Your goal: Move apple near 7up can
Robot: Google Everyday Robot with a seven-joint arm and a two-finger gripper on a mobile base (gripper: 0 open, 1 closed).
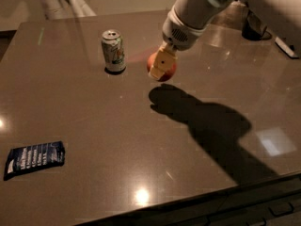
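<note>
The 7up can (113,51), silver-white with green and red markings, stands upright on the brown table (94,121) at the back left. My gripper (161,68) comes in from the upper right and is shut on the red-orange apple (165,70), holding it a short way to the right of the can. A tan finger (160,65) covers the apple's front. The apple hangs a little above the table; its shadow lies below and to the right.
A flat dark-blue snack packet (34,158) lies near the front left edge. Dark objects (256,27) stand at the back right corner. The table's front edge runs along the bottom right.
</note>
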